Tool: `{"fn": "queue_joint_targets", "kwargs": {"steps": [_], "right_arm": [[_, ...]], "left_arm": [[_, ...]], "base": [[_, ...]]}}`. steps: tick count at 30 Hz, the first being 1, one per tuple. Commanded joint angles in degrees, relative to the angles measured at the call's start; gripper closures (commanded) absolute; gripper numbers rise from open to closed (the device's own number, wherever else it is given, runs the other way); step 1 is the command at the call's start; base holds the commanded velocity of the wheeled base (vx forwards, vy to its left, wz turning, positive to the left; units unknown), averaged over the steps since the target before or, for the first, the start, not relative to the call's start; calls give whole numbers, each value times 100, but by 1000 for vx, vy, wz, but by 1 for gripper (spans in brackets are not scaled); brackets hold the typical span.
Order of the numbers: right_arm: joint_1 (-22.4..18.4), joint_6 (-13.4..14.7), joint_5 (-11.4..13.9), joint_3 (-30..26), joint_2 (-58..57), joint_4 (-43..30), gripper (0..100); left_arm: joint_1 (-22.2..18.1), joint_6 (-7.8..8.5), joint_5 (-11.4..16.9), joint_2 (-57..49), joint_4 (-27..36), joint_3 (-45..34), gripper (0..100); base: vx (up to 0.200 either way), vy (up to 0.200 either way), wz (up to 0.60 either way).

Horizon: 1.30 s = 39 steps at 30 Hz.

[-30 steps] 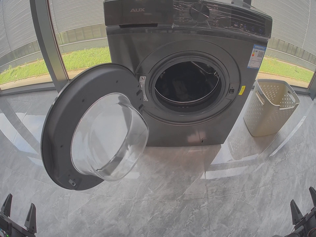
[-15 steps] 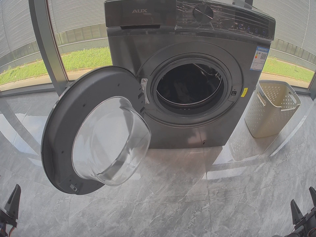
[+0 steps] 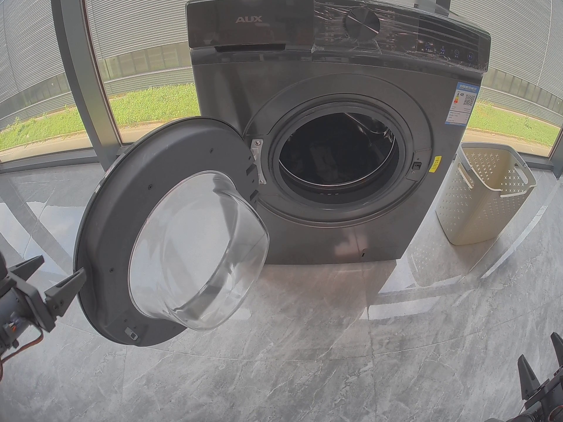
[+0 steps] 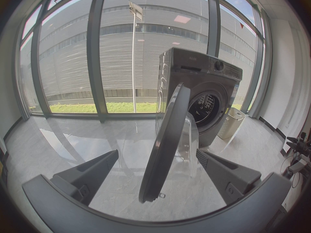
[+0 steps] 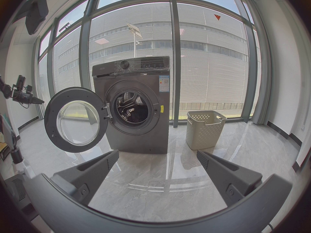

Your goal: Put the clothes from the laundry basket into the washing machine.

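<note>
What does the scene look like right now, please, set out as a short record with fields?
washing machine: on the floor, facing the robot
door: swung wide open to the robot's left
drum: dark cloth seems to lie inside
laundry basket: upright, right of the machine; nothing shows above its rim
left gripper: open, beside the door's outer edge, not touching
right gripper: open, low on the right
</note>
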<state>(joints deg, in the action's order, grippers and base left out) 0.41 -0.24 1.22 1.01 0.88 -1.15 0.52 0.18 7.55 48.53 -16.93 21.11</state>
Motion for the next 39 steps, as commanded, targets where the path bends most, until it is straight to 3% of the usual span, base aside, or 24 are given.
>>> {"fn": "queue_joint_targets", "kwargs": {"steps": [1,6,11,14,20,25,30,36,39], "right_arm": [[2,-2,1,-57,-88,0,0],[2,-2,1,-48,-88,0,0],[2,-2,1,-57,-88,0,0],[2,-2,1,-48,-88,0,0],[2,-2,1,-57,-88,0,0],[2,-2,1,-57,-88,0,0],[2,-2,1,-48,-88,0,0],[2,-2,1,-48,-88,0,0],[2,-2,1,-57,-88,0,0]], "left_arm": [[9,70,344,1624,-627,51,0],[44,70,458,1897,-873,24,0],[387,61,783,1862,-935,-2,0],[888,17,1074,1554,-891,-28,0],[1811,-80,977,1247,-847,-28,0],[1890,-1,740,1317,-847,-72,0],[2039,8,783,1378,-856,-64,0],[2760,-115,783,1519,-935,16,0],[3076,-379,740,1554,-935,77,0]], "base": [[0,0,0],[0,0,0],[0,0,0],[0,0,0],[0,0,0],[0,0,0],[0,0,0],[0,0,0],[0,0,0]]}}
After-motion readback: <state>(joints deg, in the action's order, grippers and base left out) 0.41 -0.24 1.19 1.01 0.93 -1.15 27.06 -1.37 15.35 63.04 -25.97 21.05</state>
